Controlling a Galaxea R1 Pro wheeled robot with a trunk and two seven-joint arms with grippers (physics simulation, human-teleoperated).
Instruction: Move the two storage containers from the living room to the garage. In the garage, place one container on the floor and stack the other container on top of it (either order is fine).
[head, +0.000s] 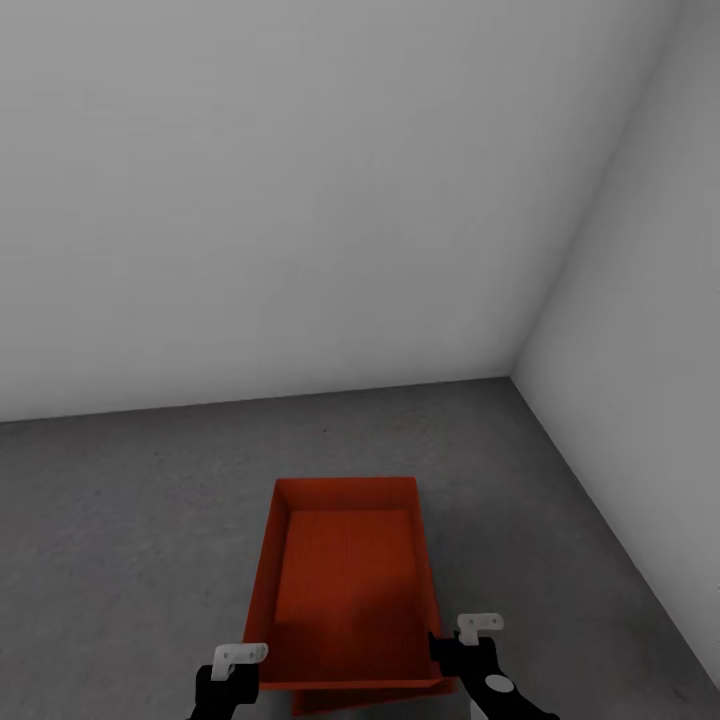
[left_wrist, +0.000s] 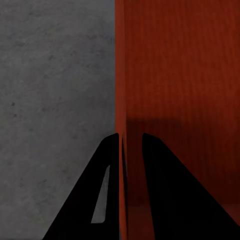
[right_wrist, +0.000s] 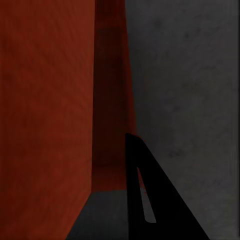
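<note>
One orange-red storage container (head: 345, 580) sits open-top in front of me, over the garage's dark grey floor (head: 130, 520) near a corner. My left gripper (head: 250, 668) is shut on its left wall. In the left wrist view the two black fingers (left_wrist: 165, 200) straddle that thin wall (left_wrist: 122, 75). On the right wall, my right gripper (head: 440, 650) is shut too. Its outer finger (right_wrist: 150, 200) shows beside the red side (right_wrist: 45, 100), and the other finger is hidden. A skewed red strip (head: 360, 700) shows under the near edge. It seems to be the second container, just below.
Pale grey walls meet in a corner (head: 512, 376) ahead and to the right. The right wall (head: 640, 400) stands well off to the right of the container. Bare concrete stretches to the left and ahead.
</note>
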